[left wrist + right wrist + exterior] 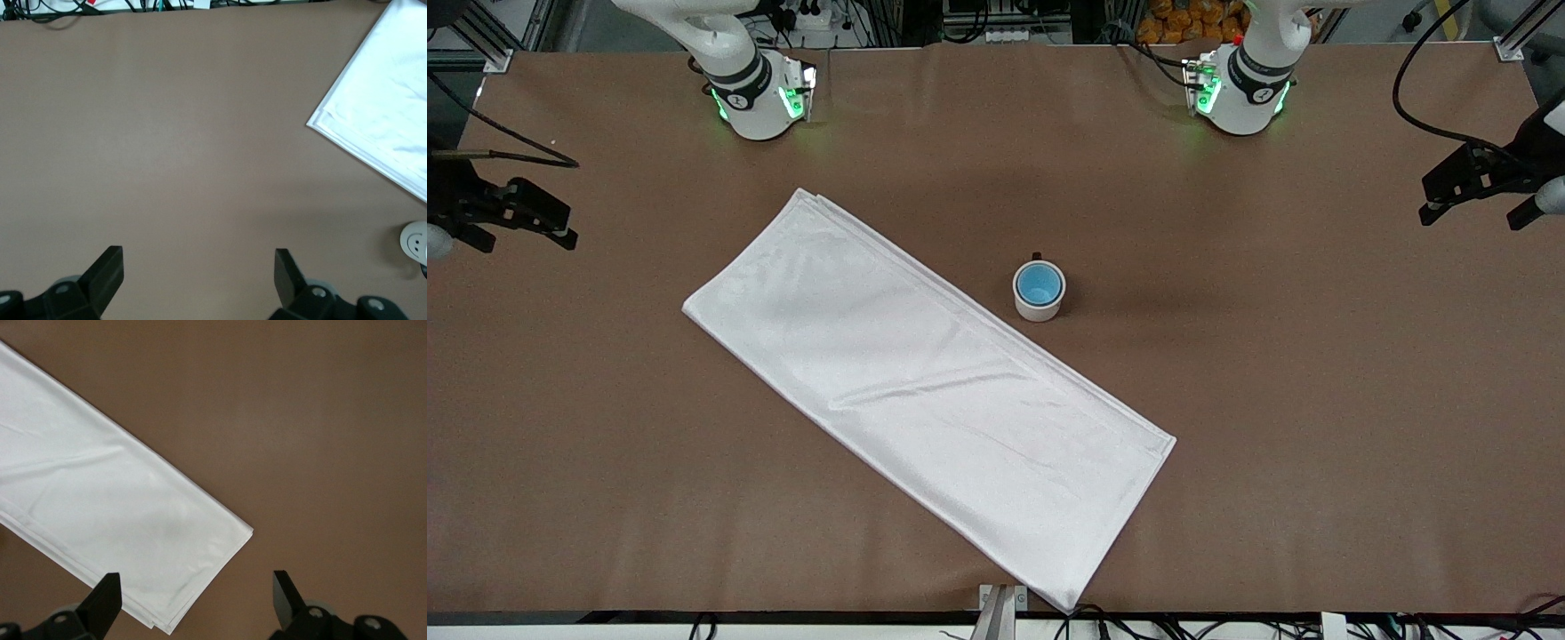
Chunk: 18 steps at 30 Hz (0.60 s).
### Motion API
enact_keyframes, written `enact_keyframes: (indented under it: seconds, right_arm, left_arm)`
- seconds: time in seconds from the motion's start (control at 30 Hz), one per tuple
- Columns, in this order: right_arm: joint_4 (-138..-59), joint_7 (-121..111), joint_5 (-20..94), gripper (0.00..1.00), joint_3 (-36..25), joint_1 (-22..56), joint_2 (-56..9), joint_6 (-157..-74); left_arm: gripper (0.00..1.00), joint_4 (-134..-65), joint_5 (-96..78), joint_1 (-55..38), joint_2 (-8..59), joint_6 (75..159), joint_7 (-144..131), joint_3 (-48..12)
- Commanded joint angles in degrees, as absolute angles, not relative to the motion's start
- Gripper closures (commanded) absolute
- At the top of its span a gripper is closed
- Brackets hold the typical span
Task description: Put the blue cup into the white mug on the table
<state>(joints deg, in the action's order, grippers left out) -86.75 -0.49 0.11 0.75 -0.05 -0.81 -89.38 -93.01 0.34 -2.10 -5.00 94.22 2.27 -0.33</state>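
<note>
The blue cup [1040, 284] sits inside the white mug [1039, 307], which stands upright on the brown table [1298, 373] near its middle, its small dark handle toward the robots' bases. Part of the mug also shows at the edge of the left wrist view [415, 241]. My left gripper [1469, 220] is open and empty, up over the left arm's end of the table; its own view shows bare table between its fingers [199, 257]. My right gripper [527, 242] is open and empty over the right arm's end, above a corner of the cloth [195, 581].
A white folded cloth [925, 391] lies slantwise from beside the mug down to the table's front edge; it also shows in the left wrist view [393, 100] and the right wrist view [100, 500]. Both arm bases stand along the back edge.
</note>
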Motion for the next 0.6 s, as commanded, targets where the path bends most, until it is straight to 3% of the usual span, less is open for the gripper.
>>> enact_keyframes:
  seconds: [0.0,0.57]
  right_arm:
    - [-88.4,0.0,-0.4,0.0,1.2,-0.4,0.8,-88.9]
    - [-88.5,-0.3,-0.4,0.0,1.2,-0.4,0.8,-88.1]
  left_arm:
    - [0.0,-92.5,-1.1,-2.3,-5.1,93.1,3.6,0.1]
    - [0.0,-92.5,-1.8,-2.3,-5.0,93.1,3.5,0.3]
